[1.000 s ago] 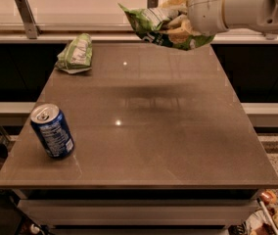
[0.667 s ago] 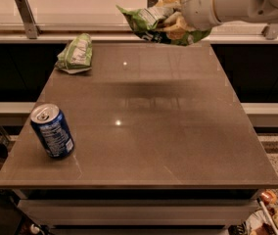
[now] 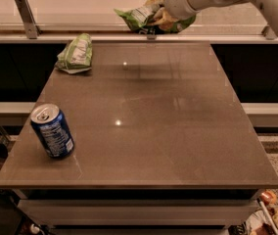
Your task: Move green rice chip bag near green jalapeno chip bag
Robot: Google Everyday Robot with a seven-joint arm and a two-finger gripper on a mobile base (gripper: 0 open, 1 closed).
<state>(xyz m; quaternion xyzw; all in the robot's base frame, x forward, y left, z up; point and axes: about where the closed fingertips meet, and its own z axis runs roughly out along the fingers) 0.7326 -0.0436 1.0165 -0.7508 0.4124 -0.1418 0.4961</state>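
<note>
Camera view, looking down across a glossy brown counter [image 3: 178,131]: nearest the lens, close to the front left corner, a blue soda can [image 3: 52,131] stands on its base, silver top and pull tab facing up. The middle of the counter reflects two small points of overhead light.

At the far left corner lies the green jalapeno chip bag [image 3: 75,53], a dull olive-green packet with a white label patch. It rests flat on the counter and is crumpled along its near edge.

To its right and well apart from it, the green rice chip bag [image 3: 139,17] hangs in the air above the counter's far edge, roughly at the middle of that edge. Its bright lime-green foil is creased, with tan chip pictures and a white panel showing.

The robot's hand [image 3: 163,13] is clamped on the green rice chip bag from the right side, its fingers mostly hidden behind the foil. The bag's left end juts free toward the green jalapeno chip bag. A white arm [image 3: 271,4] runs from the hand to the top right corner of the frame.

Behind the counter a pale rail [image 3: 227,38] runs from side to side. A metal bracket [image 3: 25,14] rises from it at the far left, beyond the green jalapeno chip bag. Past the rail lies a light, shiny surface.
</note>
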